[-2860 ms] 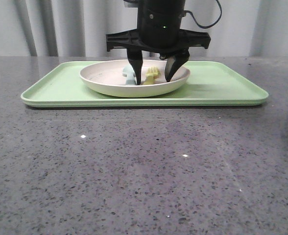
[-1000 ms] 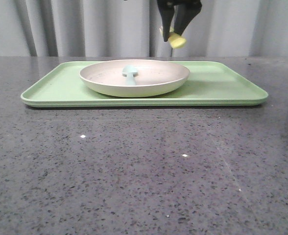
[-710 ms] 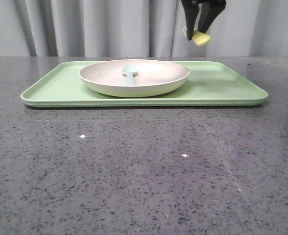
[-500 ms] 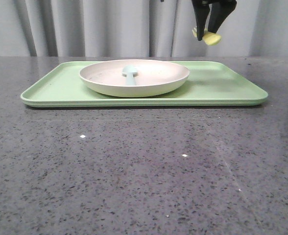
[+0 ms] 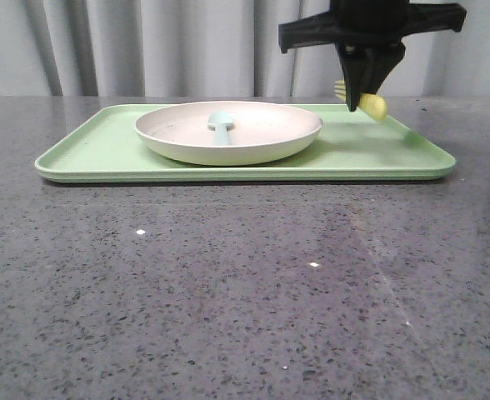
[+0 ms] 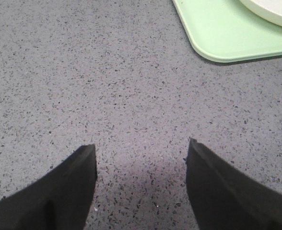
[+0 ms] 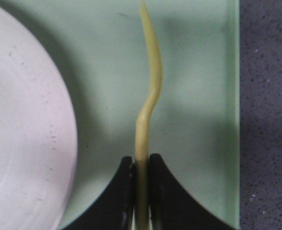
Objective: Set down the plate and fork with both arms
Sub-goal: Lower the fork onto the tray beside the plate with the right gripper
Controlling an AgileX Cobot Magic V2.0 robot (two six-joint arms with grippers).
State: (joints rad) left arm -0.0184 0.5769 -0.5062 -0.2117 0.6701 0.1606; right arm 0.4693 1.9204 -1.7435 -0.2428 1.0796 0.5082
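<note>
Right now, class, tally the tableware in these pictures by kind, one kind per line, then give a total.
Tray: 1
Plate: 1
Spoon: 1
Fork: 1
Total: 4

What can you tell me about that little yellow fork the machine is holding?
The fork is small, yellow and looks like plastic. The right gripper is shut on it, pinching it edge-on, so in the right wrist view it reads as a thin, wavy strip. It is held up in the air, touching nothing else, over the bare right part of the green tray, beside the plate and not above it. In the front view its rounded end pokes out below the gripper.
</note>
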